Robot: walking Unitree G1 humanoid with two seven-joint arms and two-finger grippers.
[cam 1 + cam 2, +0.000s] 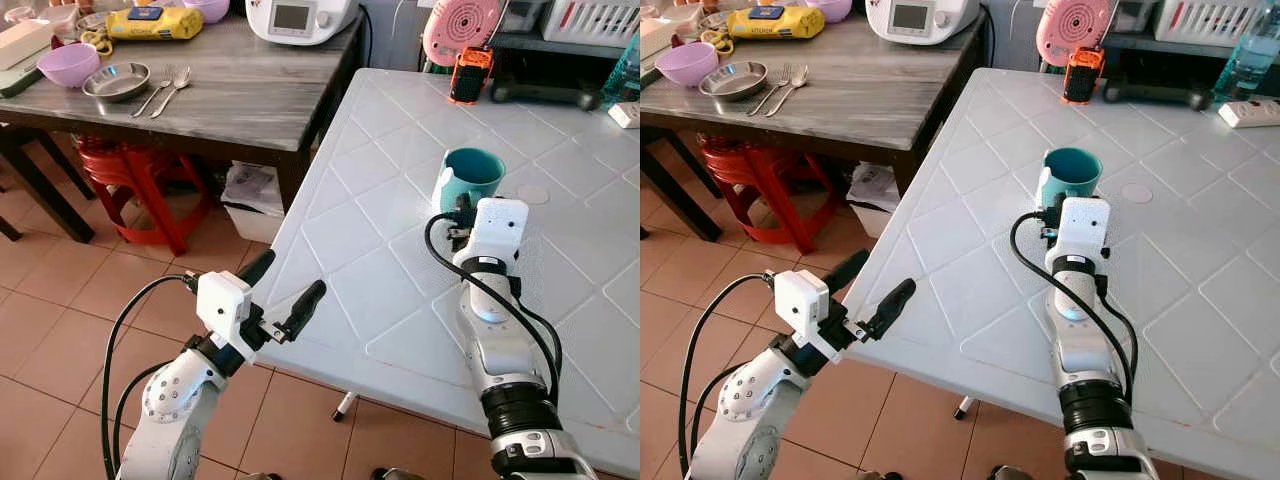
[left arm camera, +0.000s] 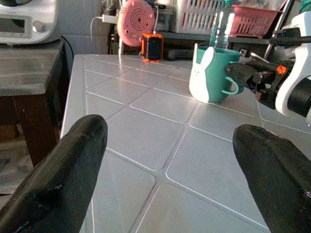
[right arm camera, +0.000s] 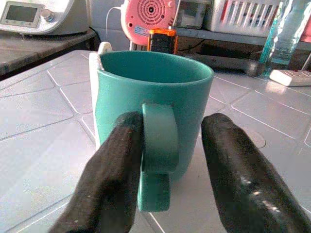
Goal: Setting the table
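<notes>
straddling the handle of a teal ceramic mug (image 3: 154,104) with a white rabbit face, the right gripper (image 3: 170,160) hovers spread open above the white quilted-pattern plastic table (image 1: 380,270)

one black finger (image 3: 109,170) touches the mug's handle, the other stands clear, so nothing is clamped; the mug stands upright, well in from the table's near edge; the left gripper (image 1: 290,290) hovers at that edge, jaws wide apart and empty, well apart from the mug

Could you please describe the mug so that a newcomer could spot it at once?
On the white table, just ahead of the right pincer, stands the teal mug. A white rabbit face with ears on its side sets it apart from everything nearby.
</notes>
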